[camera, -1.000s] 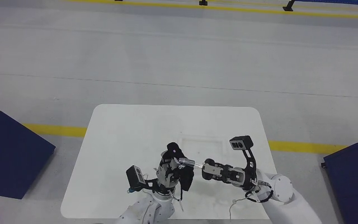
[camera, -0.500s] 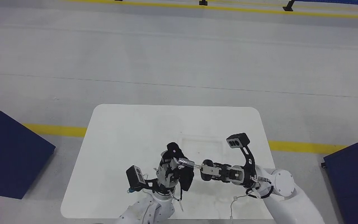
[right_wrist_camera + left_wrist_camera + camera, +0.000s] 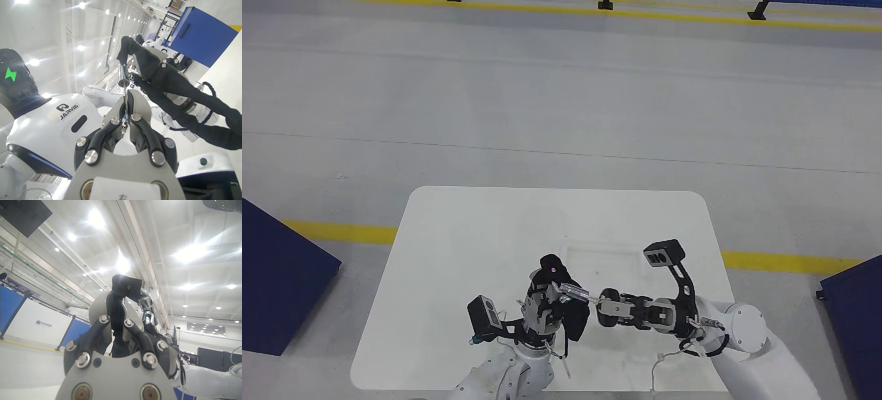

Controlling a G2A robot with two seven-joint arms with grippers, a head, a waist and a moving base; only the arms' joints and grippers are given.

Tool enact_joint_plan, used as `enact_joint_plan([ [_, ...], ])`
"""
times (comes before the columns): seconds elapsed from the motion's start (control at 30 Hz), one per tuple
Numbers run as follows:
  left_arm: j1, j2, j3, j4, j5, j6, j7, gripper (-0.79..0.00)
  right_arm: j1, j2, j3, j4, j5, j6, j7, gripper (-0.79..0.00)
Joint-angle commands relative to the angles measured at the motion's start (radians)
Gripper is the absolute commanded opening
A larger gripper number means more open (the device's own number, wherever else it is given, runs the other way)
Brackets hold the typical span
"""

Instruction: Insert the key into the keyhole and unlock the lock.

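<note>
Now, with left gripper (image 3: 555,287) clamped on the lock (image 3: 121,71) above the table's (image 3: 442,250) near edge and right gripper (image 3: 126,98) pinching the key (image 3: 124,90) at the keyhole (image 3: 123,82), align blade with slot, push straight, then turn gently.

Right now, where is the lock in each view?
Top view: lock over the table's near middle, between the left gripper and right gripper.
Left wrist view: lock is the chrome piece behind the left gripper's black finger cover.
Right wrist view: lock at the tip of the key clamped in the right gripper.
Shared landmark: the black finger cover.
</note>
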Motion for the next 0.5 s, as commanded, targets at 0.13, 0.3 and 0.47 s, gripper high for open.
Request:
enact_joint_plan([
  [0.13,0.0,0.0,0.0,0.0,0.0,0.0,0.0,-0.785,0.003,-0.004,0.004,-0.004,0.012,-0.01,-0.015,-0.785],
  [0.3,0.0,0.0,0.0,0.0,0.0,0.0,0.0,-0.785,0.004,-0.005,-0.005,-0.007,-0.004,0.007,-0.007,-0.785],
  [0.47,0.0,0.0,0.0,0.0,0.0,0.0,0.0,-0.785,0.009,-0.007,-0.012,-0.005,-0.017,0.02,-0.005,-0.785],
])
